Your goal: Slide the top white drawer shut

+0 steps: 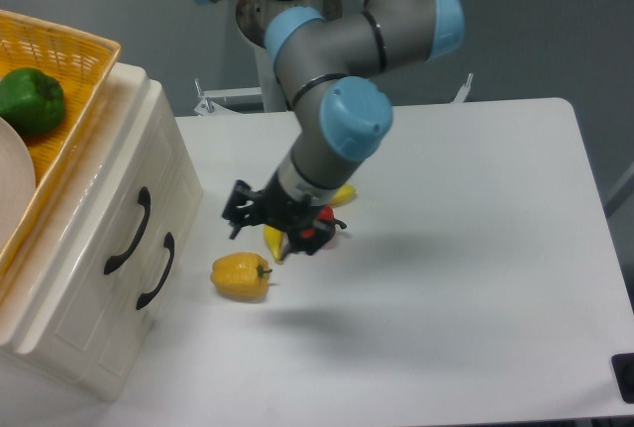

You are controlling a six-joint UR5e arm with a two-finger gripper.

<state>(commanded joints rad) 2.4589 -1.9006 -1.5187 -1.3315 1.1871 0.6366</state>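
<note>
The top white drawer [111, 211] is the upper glossy front of the cabinet at the left, with a black curved handle [130, 233]. Its front looks about level with the lower drawer front [170, 211], which has its own black handle [157, 271]. My gripper [236, 215] hangs well above the table a short way right of the cabinet front, not touching it. Its black fingers point mostly down toward the table, look spread apart and hold nothing.
A yellow wicker basket [84, 55] on the cabinet top holds a green pepper [30, 100] and a white plate [12, 179]. A yellow pepper [241, 276] lies on the white table [475, 249] below the gripper. A banana [275, 241] and a red item [319, 234] lie under the wrist.
</note>
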